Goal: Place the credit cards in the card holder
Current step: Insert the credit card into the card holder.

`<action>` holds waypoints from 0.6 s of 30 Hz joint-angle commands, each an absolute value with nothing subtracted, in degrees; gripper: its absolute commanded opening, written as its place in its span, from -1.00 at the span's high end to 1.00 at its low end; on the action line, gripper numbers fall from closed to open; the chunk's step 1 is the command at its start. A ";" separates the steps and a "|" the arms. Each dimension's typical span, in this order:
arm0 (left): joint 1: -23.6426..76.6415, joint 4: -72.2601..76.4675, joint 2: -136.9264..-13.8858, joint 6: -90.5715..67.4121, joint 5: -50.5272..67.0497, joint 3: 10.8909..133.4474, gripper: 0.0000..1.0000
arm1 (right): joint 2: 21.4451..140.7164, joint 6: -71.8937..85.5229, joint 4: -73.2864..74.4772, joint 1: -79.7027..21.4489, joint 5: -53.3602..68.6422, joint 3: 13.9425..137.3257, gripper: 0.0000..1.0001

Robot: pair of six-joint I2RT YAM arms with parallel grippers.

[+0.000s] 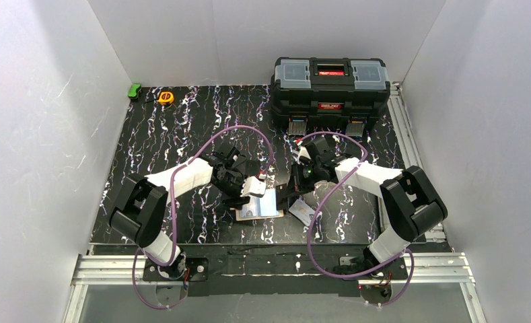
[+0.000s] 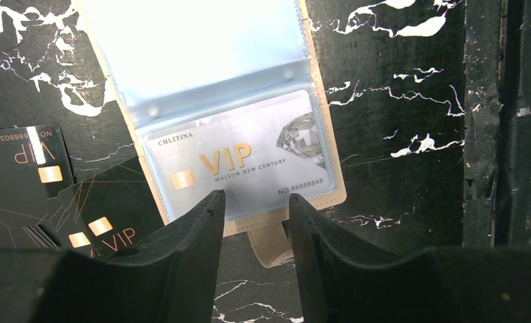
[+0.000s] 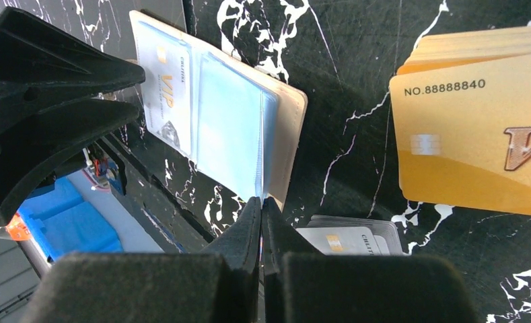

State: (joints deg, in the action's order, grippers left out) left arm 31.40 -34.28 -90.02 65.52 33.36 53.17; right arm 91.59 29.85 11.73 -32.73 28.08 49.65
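Observation:
The cream-beige card holder [image 1: 259, 205] lies open on the black marbled table, its clear blue sleeves up. A silver-white VIP card [image 2: 249, 161] sits inside the sleeve nearest the snap tab [image 2: 269, 242]. My left gripper [image 2: 257, 200] is open and empty, its fingertips just over the holder's tab edge [image 2: 336, 182]. My right gripper [image 3: 261, 202] is shut, pinching the free edge of the clear blue sleeves, lifted off the cover. A stack of orange-yellow cards [image 3: 478, 134] and a stack of silver cards [image 3: 346, 239] lie beside it. I cannot make out a separate light blue card.
Black VIP cards [image 2: 27, 161] lie left of the holder. A big black toolbox [image 1: 330, 84] stands at the back right. A yellow tape measure [image 1: 165, 97] and a green object [image 1: 135, 90] are at the back left. Metal rails [image 1: 404, 121] run along the table's right side.

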 commanded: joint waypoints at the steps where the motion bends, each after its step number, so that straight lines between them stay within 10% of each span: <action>1: 31.86 -34.97 -88.73 66.93 33.83 52.56 0.23 | 91.61 29.74 9.68 -32.52 28.49 47.82 0.97; 18: 32.34 -35.50 -88.71 68.29 33.44 52.16 0.25 | 90.78 29.11 9.87 -32.36 27.79 47.66 0.97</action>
State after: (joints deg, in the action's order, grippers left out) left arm 32.08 -34.33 -90.02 67.18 32.73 52.95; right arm 91.64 30.00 10.46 -32.69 28.47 47.77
